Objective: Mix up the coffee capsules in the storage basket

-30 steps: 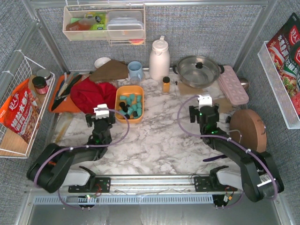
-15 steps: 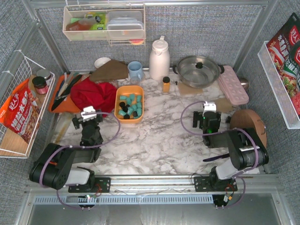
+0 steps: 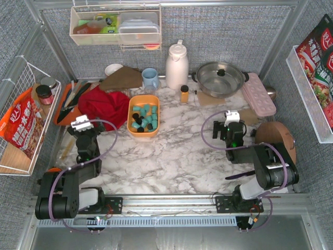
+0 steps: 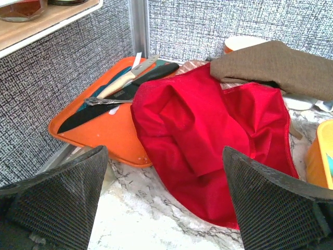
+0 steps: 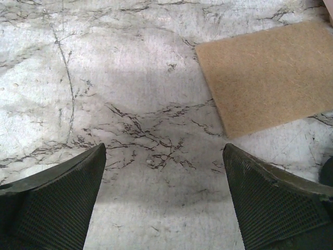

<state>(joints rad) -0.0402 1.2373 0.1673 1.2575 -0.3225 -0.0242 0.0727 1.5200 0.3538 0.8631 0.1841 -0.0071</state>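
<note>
1. Find the storage basket (image 3: 143,99) on the marble desk (image 3: 171,156), left of centre and toward the back, just beside the red cloth (image 3: 106,107).
2. Count the coffee capsules (image 3: 145,116) all inside it: mostly teal, with a few black ones scattered among them, chiefly toward the near-left part.
3. Read the left fingers (image 4: 57,198) as spread wide and holding nothing, aimed at the red cloth and the orange cutting board (image 4: 104,135), well apart from the basket.
4. Read the right fingers (image 5: 57,203) likewise: wide apart, empty, low over bare marble beside a brown mat (image 5: 265,73), far from the basket.
5. Judge the mixing either finished or not yet begun; impossible to tell which, with no contact on the capsules.
6. Going by the partly mingled colours, lean toward done, with at most another stir left.
</note>
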